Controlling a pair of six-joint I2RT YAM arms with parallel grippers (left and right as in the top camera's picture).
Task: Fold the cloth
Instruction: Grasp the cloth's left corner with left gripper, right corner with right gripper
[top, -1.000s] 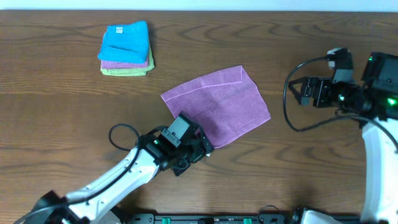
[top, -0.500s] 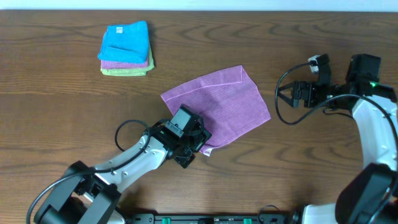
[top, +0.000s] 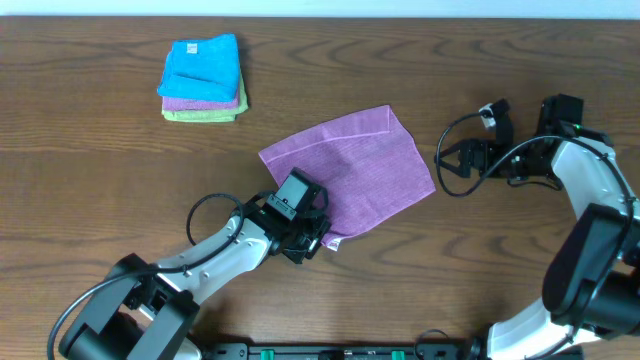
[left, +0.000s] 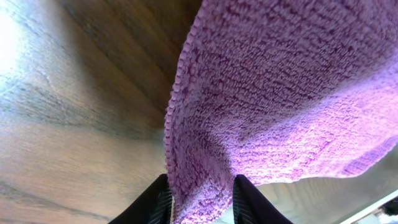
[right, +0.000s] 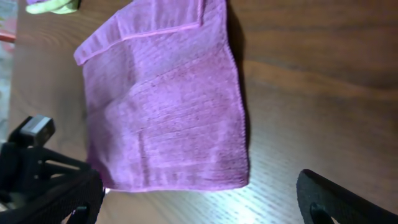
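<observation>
Overhead: fold barely started. Purple cloth (top: 352, 168) lies mid-desk (top: 100, 200), skewed, spread as one layer, with no half laid over yet. Left tool (top: 316, 238) is at its near corner. Right tool (top: 452, 166) is just off the cloth's right edge, not touching, prongs apart. Stack of folded cloths (top: 203, 78) sits far-left, well apart.

Left wrist: left tool (left: 204, 200) is closing on the cloth's corner, with fabric bunched between its fingers (left: 154, 202) but not yet clamped. Looped terry, hemmed edge, limp, drapes.

Right wrist: right tool (right: 199, 186) is wide apart and holds nothing. The cloth (right: 168, 106) lies flat apart from a small flap turned over at the far corner.

Judgement: corner about to be gripped; the whole fold is left to do.
</observation>
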